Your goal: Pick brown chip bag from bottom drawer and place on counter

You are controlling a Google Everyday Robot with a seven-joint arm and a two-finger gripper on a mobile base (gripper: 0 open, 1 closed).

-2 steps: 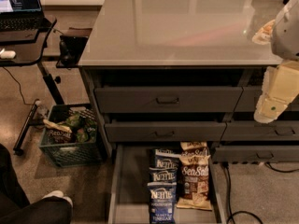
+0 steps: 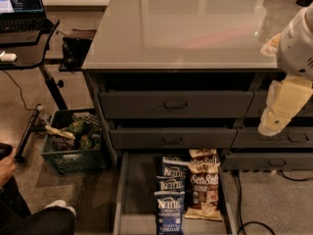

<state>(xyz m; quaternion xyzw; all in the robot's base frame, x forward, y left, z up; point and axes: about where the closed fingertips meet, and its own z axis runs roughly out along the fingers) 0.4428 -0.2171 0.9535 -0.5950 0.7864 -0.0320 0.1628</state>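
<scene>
The brown chip bag [image 2: 204, 186], tan and dark brown with white "Sea Salt" lettering, lies in the open bottom drawer [image 2: 138, 195] on its right side. A second, similar bag top [image 2: 202, 153] shows just behind it. Three dark blue Kettle bags [image 2: 170, 199] lie in a row to its left. The counter [image 2: 195, 28] is a glossy grey-beige slab above the cabinet. My gripper [image 2: 275, 123], cream coloured on a white arm, hangs at the right edge of the view. It is in front of the drawer fronts, well above and to the right of the brown bag, and holds nothing.
Closed grey drawer fronts with dark handles [image 2: 175, 105] stack above the open drawer. A green crate [image 2: 73, 148] of snack bags stands on the floor to the left. A black desk with a laptop [image 2: 22, 4] is at upper left. A person's leg [image 2: 34, 219] is at lower left. A cable [image 2: 244, 214] lies at right.
My gripper has edged slightly down and left. The bags and the drawer have not moved.
</scene>
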